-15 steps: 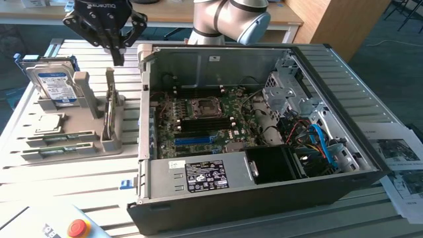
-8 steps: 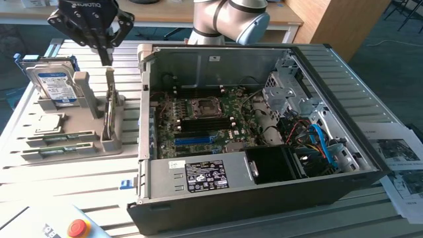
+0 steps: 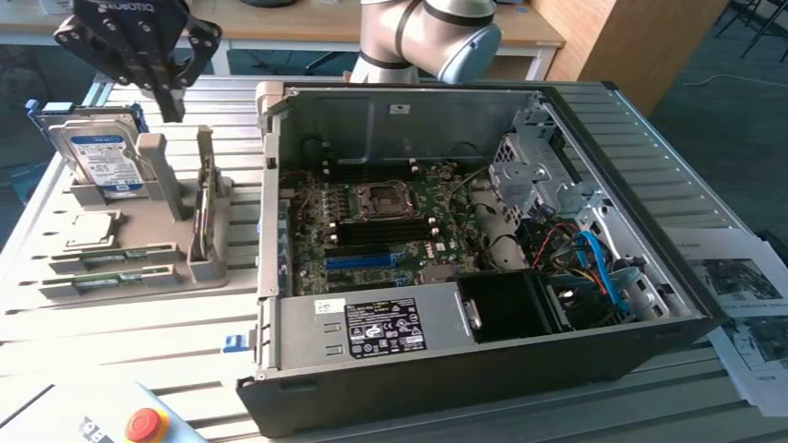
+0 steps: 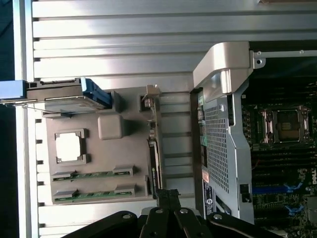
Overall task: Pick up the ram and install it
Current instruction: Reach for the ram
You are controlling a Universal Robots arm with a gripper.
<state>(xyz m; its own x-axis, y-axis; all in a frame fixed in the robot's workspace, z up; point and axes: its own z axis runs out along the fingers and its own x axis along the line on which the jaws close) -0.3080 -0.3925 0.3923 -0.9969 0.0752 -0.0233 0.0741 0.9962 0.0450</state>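
Ram (image 4: 153,163), thin green stick, standing on edge

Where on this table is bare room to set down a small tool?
Bare slats lie between the grey holder and the emergency-stop box, and beside the open computer case at the exterior view's right, beyond the papers. Holder and case interior are crowded.

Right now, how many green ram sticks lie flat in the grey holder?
2. First ram stick lies beside the square chip; second ram stick alongside it. Others may be hidden.
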